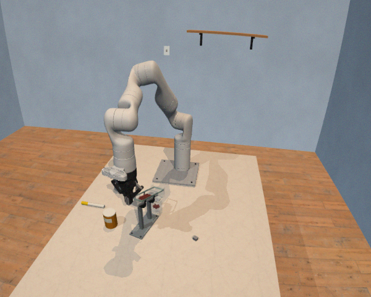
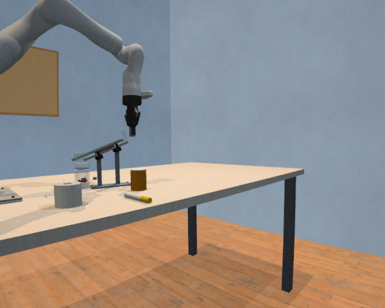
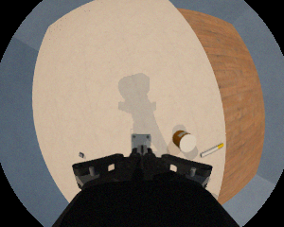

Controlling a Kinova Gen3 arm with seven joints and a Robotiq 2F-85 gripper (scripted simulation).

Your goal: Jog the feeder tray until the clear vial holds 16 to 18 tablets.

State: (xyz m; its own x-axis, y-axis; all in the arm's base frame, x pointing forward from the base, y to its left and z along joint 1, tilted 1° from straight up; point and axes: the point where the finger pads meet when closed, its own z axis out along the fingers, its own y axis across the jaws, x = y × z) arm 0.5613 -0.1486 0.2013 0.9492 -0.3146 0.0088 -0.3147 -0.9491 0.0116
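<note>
The feeder tray (image 1: 148, 193) is a clear, tilted trough on a two-post grey stand, with dark red tablets on it. It also shows in the exterior view (image 2: 99, 149), sloping down to the left. The clear vial (image 1: 157, 205) (image 2: 83, 179) stands upright on the table under the tray's low end, with a few red tablets at its bottom. My gripper (image 2: 132, 132) is shut and empty, hanging just above the tray's raised end, with a small gap to it. In the top view the gripper (image 1: 128, 200) sits beside the tray's left end.
An amber bottle with a white cap (image 1: 109, 218) stands left of the stand. A white marker with a yellow cap (image 1: 93, 204) lies further left. A small grey block (image 1: 195, 237) lies to the right. A grey cylinder (image 2: 67, 194) stands near the table's edge.
</note>
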